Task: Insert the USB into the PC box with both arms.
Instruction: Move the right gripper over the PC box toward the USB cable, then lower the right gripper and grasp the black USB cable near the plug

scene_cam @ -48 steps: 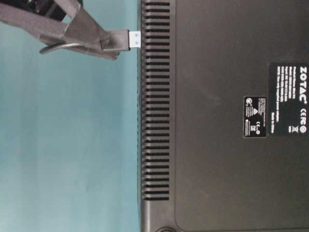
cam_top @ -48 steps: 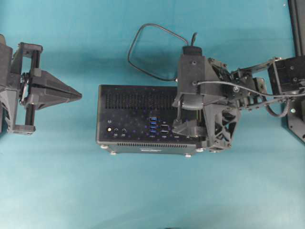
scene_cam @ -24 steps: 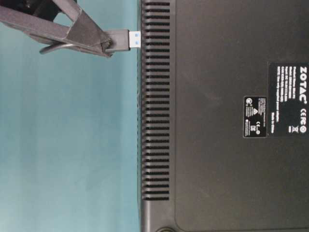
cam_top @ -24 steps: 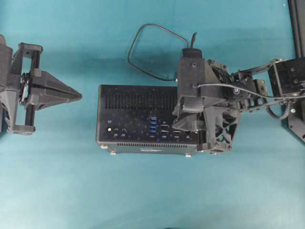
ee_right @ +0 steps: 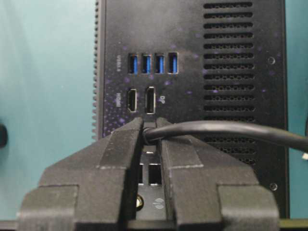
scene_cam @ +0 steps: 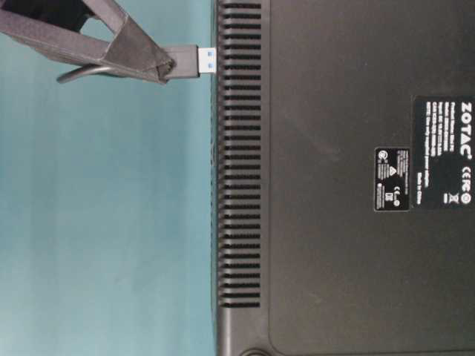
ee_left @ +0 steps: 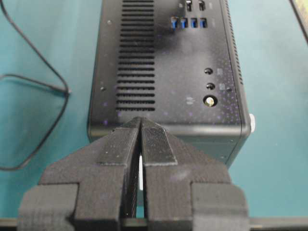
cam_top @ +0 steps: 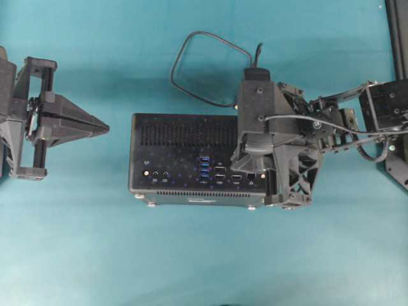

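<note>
My right claw [ee_right: 150, 139] pinches the USB [scene_cam: 189, 61] partly inserted in a port of the PC box [cam_top: 185, 137]; my left claw [ee_left: 140, 126] is pressed together.

Robotics lab: two arms [cam_top: 331, 121] over teal tabletop [cam_top: 191, 255].

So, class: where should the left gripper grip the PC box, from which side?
Probably the PC box at its bare left end, from the left: the left gripper points there; the right gripper with the USB crowds the right end.
</note>
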### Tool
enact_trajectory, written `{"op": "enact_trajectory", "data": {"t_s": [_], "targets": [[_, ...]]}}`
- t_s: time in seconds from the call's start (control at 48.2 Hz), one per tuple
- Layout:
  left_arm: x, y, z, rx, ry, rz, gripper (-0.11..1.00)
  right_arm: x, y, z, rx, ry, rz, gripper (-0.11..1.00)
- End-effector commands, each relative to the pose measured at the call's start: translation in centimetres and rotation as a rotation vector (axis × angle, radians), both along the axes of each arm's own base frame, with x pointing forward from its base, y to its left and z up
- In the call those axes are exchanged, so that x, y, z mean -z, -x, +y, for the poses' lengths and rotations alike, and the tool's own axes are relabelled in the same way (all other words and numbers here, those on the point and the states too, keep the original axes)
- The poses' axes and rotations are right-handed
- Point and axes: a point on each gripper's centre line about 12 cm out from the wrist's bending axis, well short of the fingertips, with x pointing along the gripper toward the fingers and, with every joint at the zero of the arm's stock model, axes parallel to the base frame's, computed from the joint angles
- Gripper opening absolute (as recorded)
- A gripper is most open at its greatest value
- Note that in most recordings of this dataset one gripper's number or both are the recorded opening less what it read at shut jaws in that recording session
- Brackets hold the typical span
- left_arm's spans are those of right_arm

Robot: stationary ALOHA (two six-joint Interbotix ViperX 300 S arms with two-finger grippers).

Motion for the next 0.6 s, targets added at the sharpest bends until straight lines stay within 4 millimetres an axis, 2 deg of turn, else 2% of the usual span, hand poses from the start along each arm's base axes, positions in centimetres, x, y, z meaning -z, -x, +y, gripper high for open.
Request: {"op": "enact_trajectory", "data": {"t_s": [0.0, 0.352, 0.58], "targets": [[-1.2, -0.3, 0.0, 0.002, 0.0, -0.035, 0.0, -2.0, -0.2, 0.4, 0.0, -0.02, -0.054, 0.13], [-1.4, -0.3, -0.1, 0.002, 0.0, -0.041, 0.0, -4.0, -0.7, -0.4, -0.002, 0.074, -0.06, 0.12], [-1.5, -0.2, 0.0, 0.001, 0.002, -0.046, 0.0, -3.6, -2.0, -0.8, -0.004, 0.151, -0.083, 0.12]]}}
